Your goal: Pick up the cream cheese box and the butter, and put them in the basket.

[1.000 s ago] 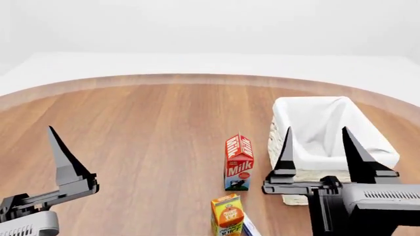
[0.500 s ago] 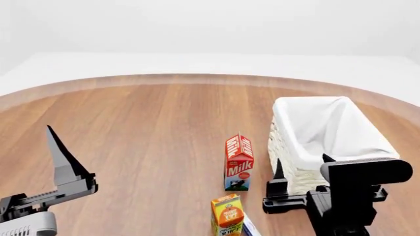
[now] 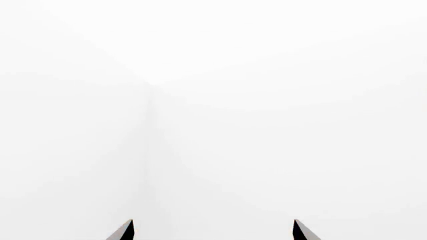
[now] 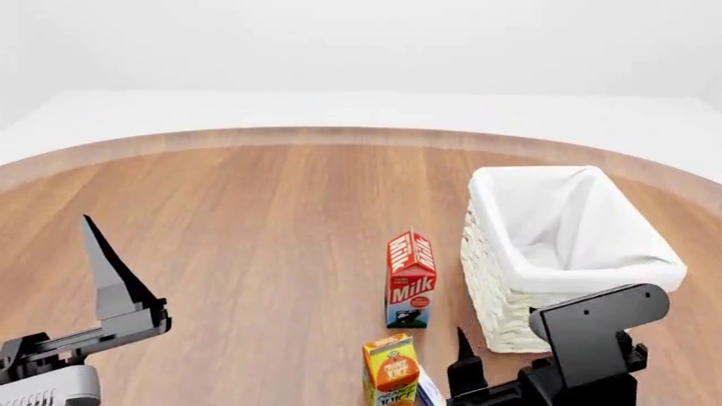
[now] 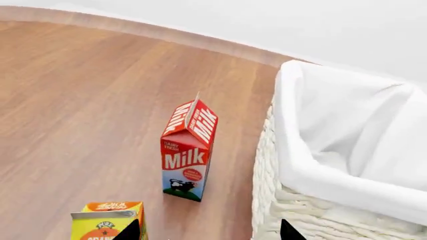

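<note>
The basket (image 4: pixel 488 254) stands at the right of the wooden table, white wicker with a white cloth liner (image 5: pixel 347 145), and nothing shows inside it. The butter is out of view. A thin white and blue sliver (image 4: pixel 430 391) peeks out beside the orange juice carton; I cannot tell whether it is the cream cheese box. My right gripper (image 5: pixel 210 232) is open, low near the basket's near left corner, with the juice carton by one finger. Both of its fingers (image 4: pixel 462 359) show in the head view. My left gripper (image 3: pixel 213 232) is open, facing blank white, with one finger (image 4: pixel 104 271) raised at the left.
A red milk carton (image 4: pixel 411 279) stands upright just left of the basket. An orange juice carton (image 4: pixel 391 370) stands nearer me, cut off by the frame's lower edge. The round table's far rim (image 4: pixel 338 134) curves across the back.
My right gripper has sunk from in front of the basket toward the frame's lower edge and tilted down, uncovering the basket. The left arm and the cartons have stayed put.
</note>
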Motion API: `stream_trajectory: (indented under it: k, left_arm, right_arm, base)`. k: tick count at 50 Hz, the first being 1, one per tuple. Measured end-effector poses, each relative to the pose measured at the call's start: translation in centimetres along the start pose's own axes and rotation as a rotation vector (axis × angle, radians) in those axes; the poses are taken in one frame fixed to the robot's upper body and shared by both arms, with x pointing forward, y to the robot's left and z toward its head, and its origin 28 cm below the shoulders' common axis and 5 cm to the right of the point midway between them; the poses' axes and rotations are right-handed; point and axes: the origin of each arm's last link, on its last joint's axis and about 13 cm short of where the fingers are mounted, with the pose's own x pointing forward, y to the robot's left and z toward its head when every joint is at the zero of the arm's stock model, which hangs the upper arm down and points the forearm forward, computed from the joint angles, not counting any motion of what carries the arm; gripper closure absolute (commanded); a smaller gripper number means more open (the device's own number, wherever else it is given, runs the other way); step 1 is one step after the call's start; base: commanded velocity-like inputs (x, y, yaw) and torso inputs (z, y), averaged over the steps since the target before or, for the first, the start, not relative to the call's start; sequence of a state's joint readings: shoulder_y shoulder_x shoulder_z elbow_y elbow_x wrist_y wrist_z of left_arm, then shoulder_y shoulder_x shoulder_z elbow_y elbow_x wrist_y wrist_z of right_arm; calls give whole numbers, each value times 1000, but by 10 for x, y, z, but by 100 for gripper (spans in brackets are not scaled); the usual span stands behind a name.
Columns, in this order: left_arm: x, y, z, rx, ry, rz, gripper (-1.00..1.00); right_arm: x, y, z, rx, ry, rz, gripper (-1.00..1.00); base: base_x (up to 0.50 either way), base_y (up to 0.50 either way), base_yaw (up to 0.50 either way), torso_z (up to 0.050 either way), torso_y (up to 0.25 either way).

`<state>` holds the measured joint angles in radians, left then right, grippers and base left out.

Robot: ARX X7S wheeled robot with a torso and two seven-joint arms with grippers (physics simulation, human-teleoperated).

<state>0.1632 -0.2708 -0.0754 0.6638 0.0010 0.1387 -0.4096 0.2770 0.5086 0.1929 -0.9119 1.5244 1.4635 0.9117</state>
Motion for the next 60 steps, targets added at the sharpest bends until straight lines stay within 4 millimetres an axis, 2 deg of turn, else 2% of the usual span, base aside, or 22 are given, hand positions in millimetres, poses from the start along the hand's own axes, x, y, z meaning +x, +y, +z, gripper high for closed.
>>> stream_trajectory:
  k: [25,60]
  left_arm:
    - [0,-1,-1,-1,4,-4,-100]
    - [-1,-3,-1,2,5,-14,-100]
  right_arm:
    - [11,-3,-4,130,138,98,-100]
    - [16,-23,-24,179,220,-4,-100]
  base:
    - [0,0,0,0,0]
    - [0,0,0,0,0]
